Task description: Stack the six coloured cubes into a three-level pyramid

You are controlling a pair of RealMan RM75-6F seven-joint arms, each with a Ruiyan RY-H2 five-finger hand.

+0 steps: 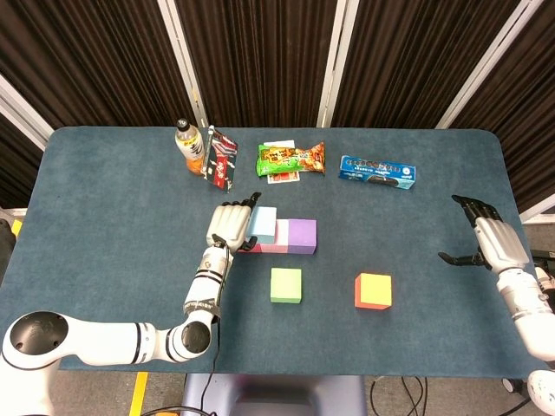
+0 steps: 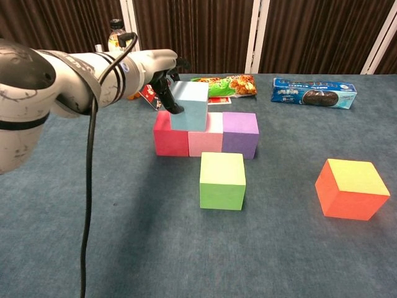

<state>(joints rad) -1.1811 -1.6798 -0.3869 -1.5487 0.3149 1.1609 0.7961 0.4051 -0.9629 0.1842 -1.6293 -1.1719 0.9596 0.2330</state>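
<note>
Left hand [image 2: 162,76] pinching blue cube [image 2: 188,106]: seat it squarely across red cube [image 2: 169,138] and pink cube [image 2: 205,141], then release; right hand [image 1: 487,241] spread, idle.

1. You work on a table [image 1: 104,199] under a dark teal cloth.
2. Just right of your left hand [image 1: 229,225]: a red cube [image 2: 170,135], pink cube [image 2: 206,140] and purple cube [image 2: 240,133] in a touching row.
3. Nearer you: a green cube [image 1: 285,284] and orange cube [image 1: 373,290], apart.
4. Beyond the hand: a bottle [image 1: 188,146], snack packets [image 1: 290,159] and a biscuit box [image 1: 376,172].
</note>
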